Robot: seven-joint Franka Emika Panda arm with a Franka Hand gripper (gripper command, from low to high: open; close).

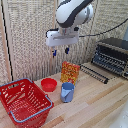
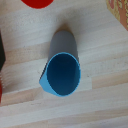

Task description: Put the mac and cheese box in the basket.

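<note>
At the counter's (image 1: 95, 102) front corner on the exterior view's left sits the container (image 1: 22, 102), a red lattice basket, and nothing shows inside it. Just beside it, further back, lies a small red bowl (image 1: 48, 84). Next comes a blue cup (image 1: 67, 92), and behind it the mac and cheese carton (image 1: 70, 72) stands upright, toward the counter's back edge, near the cup but apparently not touching it. Past the carton the open door of a toaster oven lies low over the counter, and the oven (image 1: 113, 56) fills the far corner on the exterior view's right.

The claw (image 1: 60, 50) hangs well above the cup and carton, holding nothing, its two dark-blue fingers fully open. The wrist view looks straight down into the cup's mouth (image 2: 61, 74), with only a sliver of the carton (image 2: 119, 6) at the picture's corner, so the claw seems lined up on the cup rather than the carton.

The main risk is a straight descent landing on the cup or knocking it over. A finger clipping the carton's top edge could topple the tall, thin box. Carrying the carton to the basket also means passing over the cup and bowl, so a low path could strike them.
</note>
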